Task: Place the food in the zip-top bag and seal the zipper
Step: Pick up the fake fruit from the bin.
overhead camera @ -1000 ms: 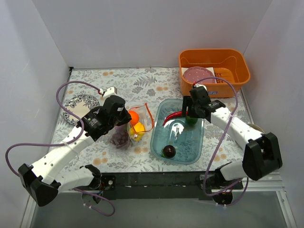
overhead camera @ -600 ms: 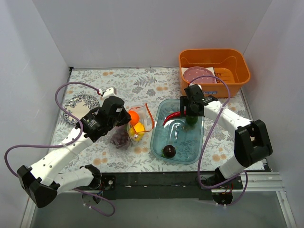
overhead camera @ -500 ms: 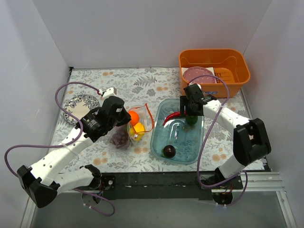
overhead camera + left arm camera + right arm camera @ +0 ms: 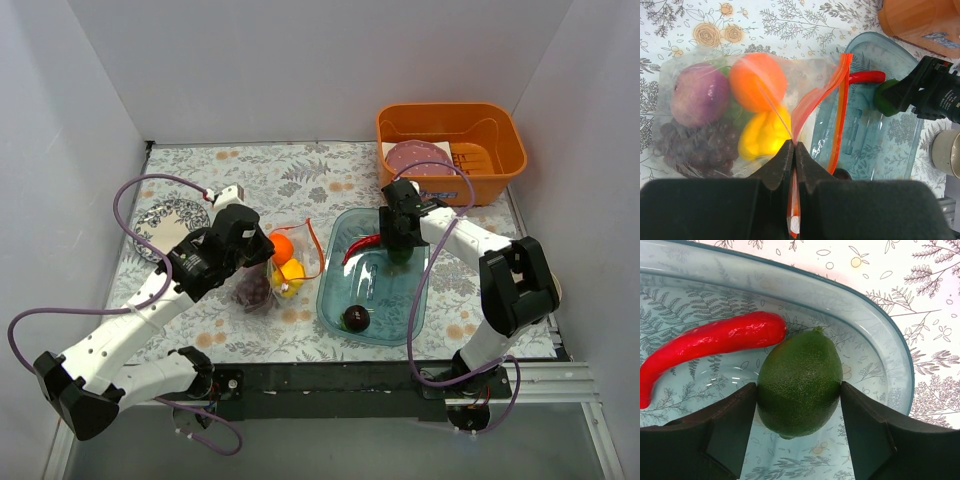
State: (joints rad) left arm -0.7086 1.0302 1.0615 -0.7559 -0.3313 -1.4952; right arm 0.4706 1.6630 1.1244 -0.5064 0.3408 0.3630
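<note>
The zip-top bag [image 4: 275,265] lies left of the blue tray, and its red-orange zipper [image 4: 837,110] hangs open. Inside it in the left wrist view are an orange [image 4: 757,82], a yellow pepper [image 4: 762,135], a purple onion [image 4: 697,95] and dark grapes [image 4: 700,147]. My left gripper [image 4: 794,145] is shut on the near lip of the bag's mouth. My right gripper [image 4: 799,390] is in the tray, its pads touching both sides of the green lime [image 4: 800,382]. The red chilli [image 4: 710,342] lies touching the lime. A dark plum [image 4: 355,318] sits at the tray's near end.
The clear blue tray [image 4: 322,290] sits at the middle of the floral mat. An orange bin [image 4: 500,160] at the back right holds a pink dotted disc [image 4: 417,157]. A patterned plate [image 4: 160,220] lies at the far left.
My right gripper has shifted a little left and down onto the lime, and its elbow has swung in towards the tray. The left arm and the bag have not moved.
</note>
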